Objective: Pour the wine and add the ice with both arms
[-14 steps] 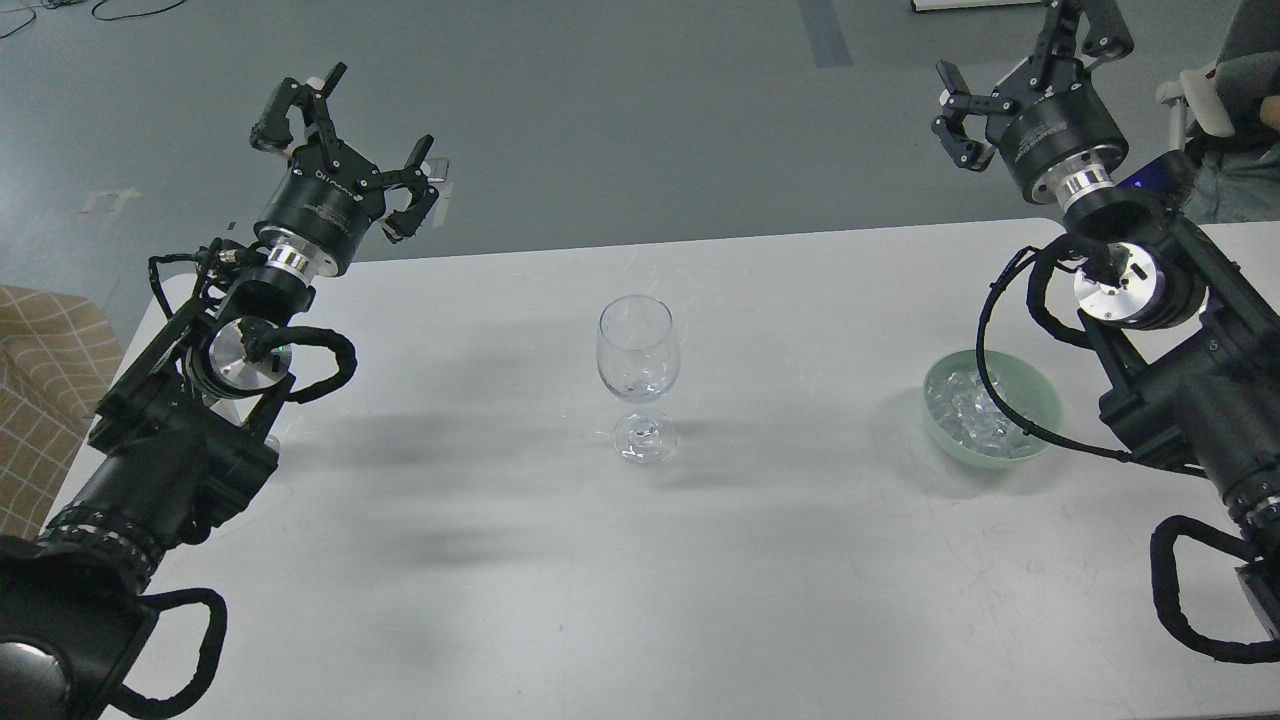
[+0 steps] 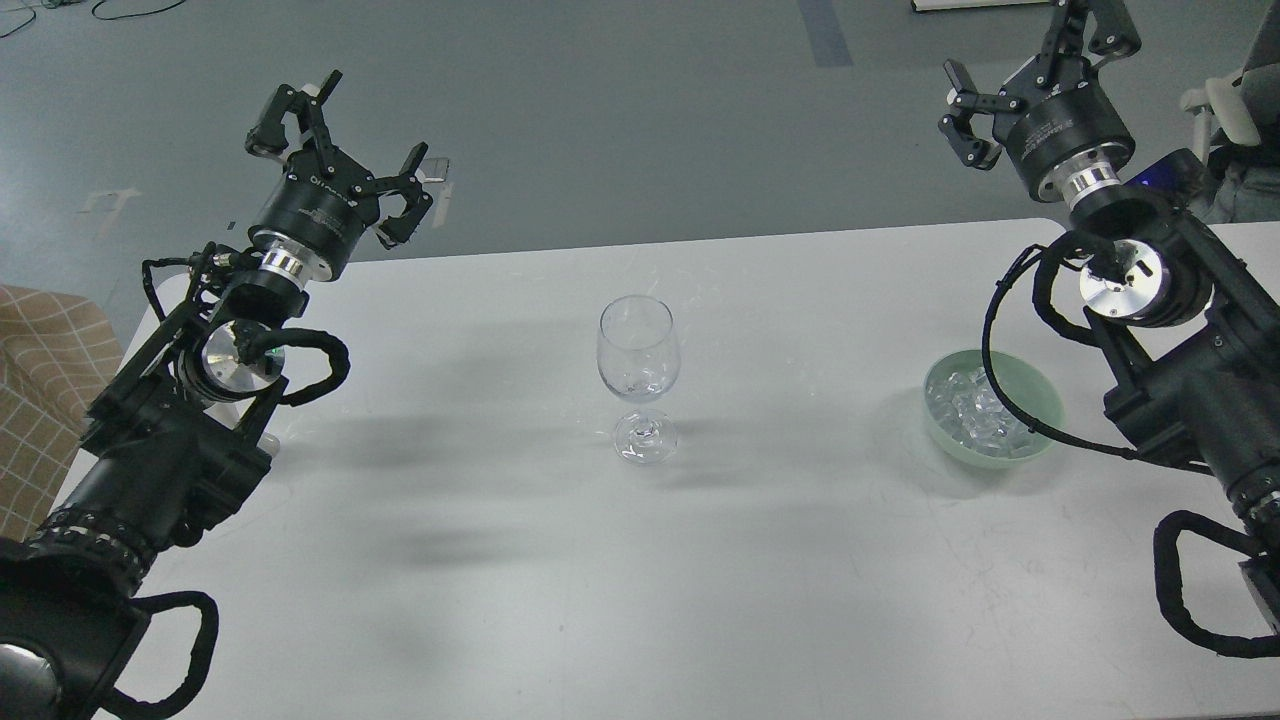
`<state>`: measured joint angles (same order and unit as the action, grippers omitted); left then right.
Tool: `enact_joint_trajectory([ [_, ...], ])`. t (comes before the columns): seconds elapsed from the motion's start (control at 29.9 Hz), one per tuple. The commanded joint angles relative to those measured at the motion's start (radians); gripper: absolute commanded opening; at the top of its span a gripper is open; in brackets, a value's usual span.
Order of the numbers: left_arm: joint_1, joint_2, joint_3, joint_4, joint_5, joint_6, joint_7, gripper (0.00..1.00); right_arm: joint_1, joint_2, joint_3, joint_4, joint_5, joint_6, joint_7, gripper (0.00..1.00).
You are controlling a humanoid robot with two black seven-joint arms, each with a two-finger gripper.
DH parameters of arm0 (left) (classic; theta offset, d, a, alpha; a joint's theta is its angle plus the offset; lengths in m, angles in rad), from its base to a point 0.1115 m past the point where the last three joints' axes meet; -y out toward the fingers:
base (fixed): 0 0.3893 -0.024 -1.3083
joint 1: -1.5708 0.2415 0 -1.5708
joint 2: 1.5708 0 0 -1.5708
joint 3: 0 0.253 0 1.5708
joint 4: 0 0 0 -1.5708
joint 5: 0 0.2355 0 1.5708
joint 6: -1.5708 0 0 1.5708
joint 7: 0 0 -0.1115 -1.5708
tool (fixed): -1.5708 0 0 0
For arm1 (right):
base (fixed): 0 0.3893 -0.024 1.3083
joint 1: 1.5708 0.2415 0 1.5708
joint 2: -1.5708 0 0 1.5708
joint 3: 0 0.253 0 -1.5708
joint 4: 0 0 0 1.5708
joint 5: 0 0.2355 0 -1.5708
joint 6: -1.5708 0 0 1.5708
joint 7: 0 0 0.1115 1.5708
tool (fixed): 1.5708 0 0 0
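The ice point(image 2: 975, 412) is held in a green bowl point(image 2: 1040, 392) below and nearer than the right gripper point(image 2: 1030, 60) — raised, fingers spread, nothing gripped. The left gripper point(image 2: 335, 145) — likewise spread and empty — is well apart across the wine glass point(image 2: 639, 375).

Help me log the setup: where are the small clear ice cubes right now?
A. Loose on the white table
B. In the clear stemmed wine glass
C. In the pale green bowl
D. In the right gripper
C: the small clear ice cubes sit piled inside the pale green bowl, to the right of the clear stemmed wine glass.
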<state>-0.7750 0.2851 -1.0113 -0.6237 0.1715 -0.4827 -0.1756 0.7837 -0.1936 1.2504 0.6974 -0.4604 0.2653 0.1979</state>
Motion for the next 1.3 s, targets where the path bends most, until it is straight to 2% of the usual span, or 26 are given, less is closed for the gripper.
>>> enact_joint_trajectory([
  [0.0, -0.01, 0.005, 0.0, 0.005, -0.001, -0.001, -0.002, 0.98, 0.002, 0.0, 0.0, -0.004, 0.0, 0.002, 0.0, 1.0],
  [0.53, -0.027, 0.019, 0.007, 0.009, 0.006, 0.019, 0.013, 0.98, 0.006, 0.008, -0.005, 0.005, 0.0, 0.002, -0.011, 1.0],
  [0.9, -0.027, 0.019, 0.008, 0.001, 0.014, -0.006, -0.001, 0.98, 0.005, 0.008, -0.006, 0.008, 0.002, 0.005, -0.011, 1.0],
  [1.27, -0.027, 0.016, 0.039, -0.002, 0.017, 0.021, -0.002, 0.98, 0.003, 0.01, -0.006, 0.005, 0.0, 0.003, -0.011, 1.0],
])
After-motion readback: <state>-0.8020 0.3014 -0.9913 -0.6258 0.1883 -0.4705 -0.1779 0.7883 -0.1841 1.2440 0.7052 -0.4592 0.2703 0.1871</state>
